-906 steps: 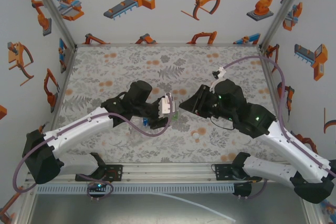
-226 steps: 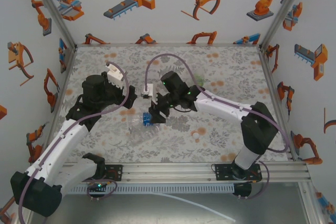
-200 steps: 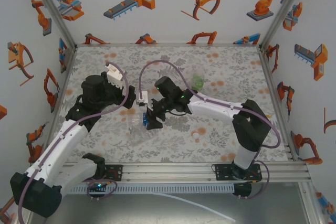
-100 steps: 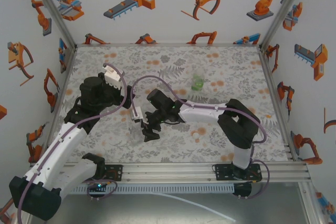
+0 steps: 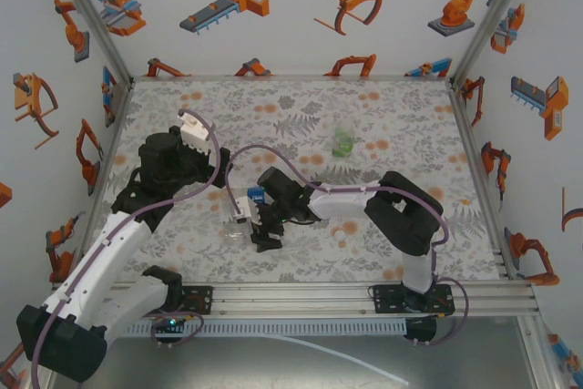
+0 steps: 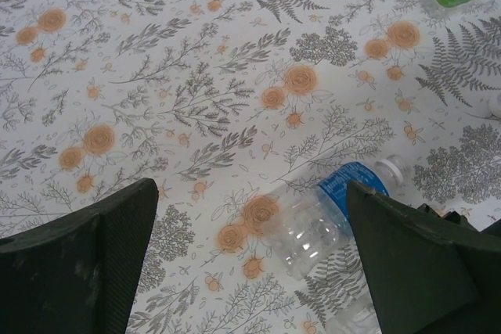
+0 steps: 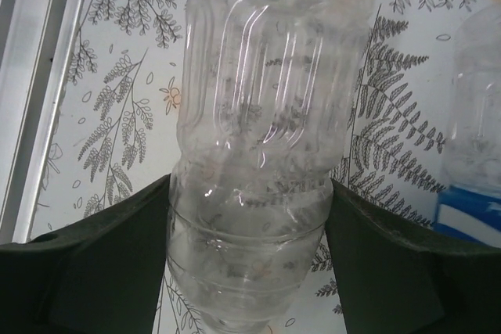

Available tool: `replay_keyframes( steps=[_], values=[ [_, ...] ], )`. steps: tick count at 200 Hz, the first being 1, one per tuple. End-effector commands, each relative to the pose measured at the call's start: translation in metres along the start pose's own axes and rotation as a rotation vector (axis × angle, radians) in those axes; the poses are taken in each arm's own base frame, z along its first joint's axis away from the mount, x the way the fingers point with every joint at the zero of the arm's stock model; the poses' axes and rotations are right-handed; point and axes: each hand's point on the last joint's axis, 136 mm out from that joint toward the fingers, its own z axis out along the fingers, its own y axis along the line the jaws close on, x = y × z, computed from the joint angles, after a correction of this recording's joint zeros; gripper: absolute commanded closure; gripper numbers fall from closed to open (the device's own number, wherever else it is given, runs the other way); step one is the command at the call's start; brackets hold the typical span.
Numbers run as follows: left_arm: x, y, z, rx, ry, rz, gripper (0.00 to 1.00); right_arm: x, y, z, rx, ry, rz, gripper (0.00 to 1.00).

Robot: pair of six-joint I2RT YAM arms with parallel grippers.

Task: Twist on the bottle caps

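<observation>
Clear ribbed plastic bottle (image 7: 266,99) lies on the floral counter (image 7: 102,99), clamped at both sides by the right gripper (image 7: 250,201). Left gripper (image 6: 250,192) gapes wide above the blue-labelled transparent bottle (image 6: 313,220).

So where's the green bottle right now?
In the top view the green bottle sits toward the far side of the table, right of middle, alone beyond the right arm and apart from the blue-label bottle.

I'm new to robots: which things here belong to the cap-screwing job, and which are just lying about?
Job: plain clear bottle, blue-label bottle, green bottle, white cap.
Just there: floral table cover, robot wall stickers.
</observation>
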Motion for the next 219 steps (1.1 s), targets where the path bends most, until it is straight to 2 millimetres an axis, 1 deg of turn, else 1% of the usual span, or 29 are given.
replay_keyframes(
  steps=[1,36,59,69,87,103,120,146,156,163,170,192,219],
  values=[
    [-0.006,0.000,0.000,0.005,-0.026,-0.016,0.03,0.007,0.000,0.007,0.014,0.014,-0.010,0.34],
    [-0.004,0.000,0.000,0.005,-0.023,-0.017,0.03,0.014,-0.003,0.005,0.063,0.034,-0.002,0.38],
    [-0.006,-0.004,-0.001,0.024,-0.029,-0.025,0.03,0.008,-0.005,-0.005,0.107,0.025,0.000,0.45],
    [-0.008,-0.006,-0.002,0.036,-0.037,-0.040,0.03,0.005,-0.004,-0.011,0.127,0.022,-0.008,0.46],
    [-0.009,-0.015,-0.002,0.089,-0.043,-0.043,0.03,0.000,-0.002,-0.026,0.178,0.022,-0.028,0.48],
    [-0.007,-0.024,-0.001,0.135,-0.041,-0.042,0.03,0.000,0.001,-0.043,0.232,0.039,-0.046,0.49],
    [-0.009,-0.035,-0.002,0.201,-0.045,-0.041,0.03,0.003,0.008,-0.062,0.279,0.071,-0.083,0.50],
    [-0.016,-0.062,-0.013,0.368,-0.041,-0.040,0.03,0.005,0.020,-0.093,0.353,0.160,-0.169,0.51],
    [-0.018,-0.075,-0.018,0.452,-0.034,-0.042,0.00,0.004,0.024,-0.106,0.376,0.193,-0.212,0.51],
    [-0.020,-0.085,-0.022,0.520,-0.027,-0.047,0.03,0.003,0.027,-0.114,0.389,0.218,-0.244,0.50],
    [-0.021,-0.096,-0.026,0.596,-0.009,-0.059,0.04,0.000,0.030,-0.123,0.402,0.239,-0.277,0.50],
    [-0.021,-0.127,-0.036,0.752,0.065,-0.080,0.07,-0.012,0.037,-0.149,0.448,0.302,-0.383,0.50],
    [-0.013,-0.168,-0.054,0.900,0.156,-0.014,0.07,-0.033,0.044,-0.173,0.487,0.339,-0.505,0.50]
  ],
)
